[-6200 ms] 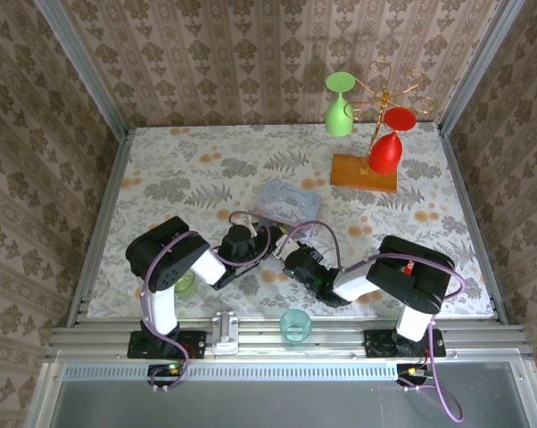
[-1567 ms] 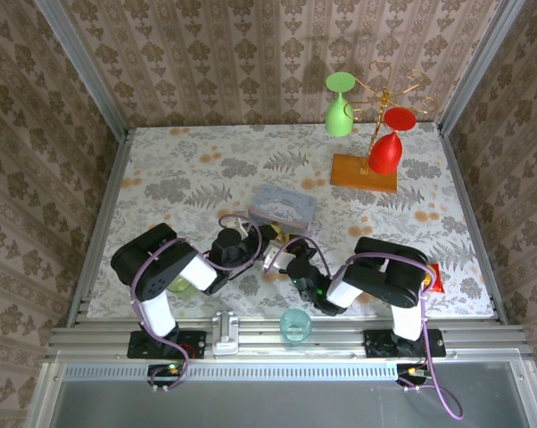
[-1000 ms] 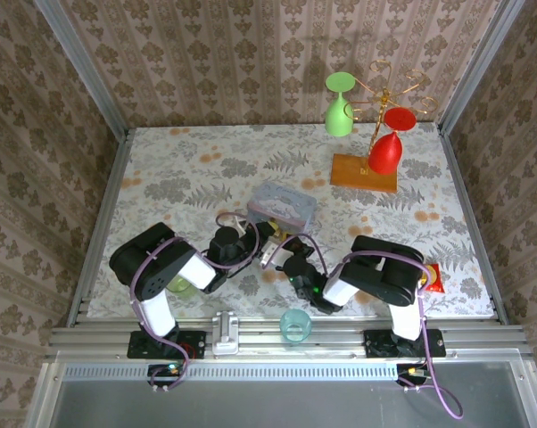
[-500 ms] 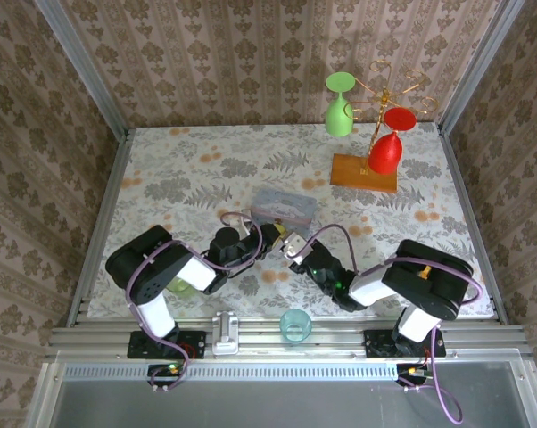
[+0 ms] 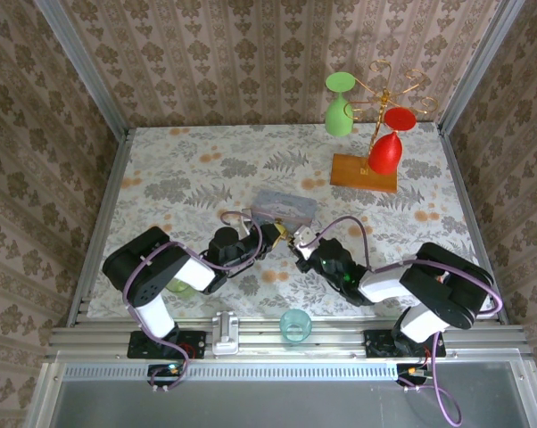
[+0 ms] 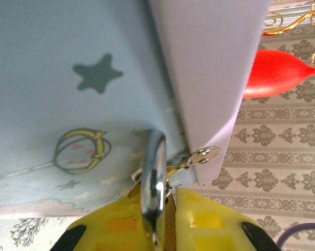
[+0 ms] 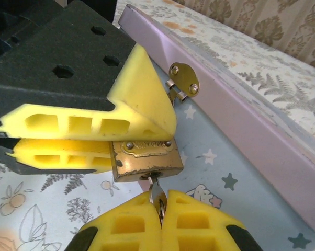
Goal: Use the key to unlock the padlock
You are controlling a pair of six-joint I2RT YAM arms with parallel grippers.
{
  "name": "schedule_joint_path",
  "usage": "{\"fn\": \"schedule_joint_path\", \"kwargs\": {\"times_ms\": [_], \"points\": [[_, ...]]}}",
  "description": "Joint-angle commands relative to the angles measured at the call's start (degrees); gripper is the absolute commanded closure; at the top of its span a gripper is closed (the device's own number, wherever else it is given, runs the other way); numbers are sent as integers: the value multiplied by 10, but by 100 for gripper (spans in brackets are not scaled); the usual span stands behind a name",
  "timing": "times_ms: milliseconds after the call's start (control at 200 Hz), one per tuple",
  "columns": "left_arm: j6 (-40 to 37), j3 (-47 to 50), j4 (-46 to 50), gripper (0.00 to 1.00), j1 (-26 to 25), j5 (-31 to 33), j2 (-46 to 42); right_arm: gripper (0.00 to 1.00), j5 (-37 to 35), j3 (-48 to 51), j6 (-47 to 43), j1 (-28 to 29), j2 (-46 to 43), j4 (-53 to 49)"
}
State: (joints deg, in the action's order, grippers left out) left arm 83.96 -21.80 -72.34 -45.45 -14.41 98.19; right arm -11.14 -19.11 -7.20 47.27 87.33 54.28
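The brass padlock point(image 7: 147, 159) is pinched between the yellow fingers point(image 7: 94, 125) of my left gripper point(image 5: 273, 234), which is shut on it. Its silver shackle point(image 6: 153, 178) rises between the pads of my left gripper point(image 6: 168, 204) and passes through the hasp point(image 6: 204, 155) of the pale blue tin box point(image 6: 68, 78). My right gripper point(image 7: 161, 201) is shut on the small key point(image 7: 156, 191), whose tip sits in the keyhole on the padlock's underside. In the top view the right gripper point(image 5: 300, 248) meets the left one just in front of the box point(image 5: 282, 208).
A gold rack with a green cup and a red cup point(image 5: 375, 134) stands at the back right. A teal cup point(image 5: 295, 323) sits at the near edge, and a green cup point(image 5: 184, 285) lies under the left arm. The box's lilac lid point(image 7: 241, 120) stands beside both grippers.
The right arm's elbow has swung out to the right, and its gripper has risen to meet the padlock. The left arm has raised its gripper.
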Motion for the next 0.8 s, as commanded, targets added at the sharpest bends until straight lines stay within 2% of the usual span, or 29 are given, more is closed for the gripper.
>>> {"fn": "schedule_joint_path", "kwargs": {"times_ms": [0, 230, 300, 400, 525, 675, 795], "points": [[-15, 4, -22, 97, 1, -17, -7, 100, 6, 2, 53, -32, -34, -44], [-54, 24, -22, 77, -2, -11, -15, 100, 95, -34, 102, -51, -52, -133], [-66, 39, -19, 54, 6, -2, -20, 100, 98, -30, 118, -52, -53, -139], [-72, 58, -19, 40, 28, -6, -22, 100, 87, -34, 147, -53, -43, -170], [-88, 70, -15, 43, 48, -8, -14, 100, 85, -28, 181, -51, -21, -163], [-123, 49, 2, 56, 50, -16, 18, 100, 109, -18, 241, -56, 2, -131], [-152, 34, 26, 61, 49, -19, 40, 100, 132, -27, 327, -69, 20, -151]]}}
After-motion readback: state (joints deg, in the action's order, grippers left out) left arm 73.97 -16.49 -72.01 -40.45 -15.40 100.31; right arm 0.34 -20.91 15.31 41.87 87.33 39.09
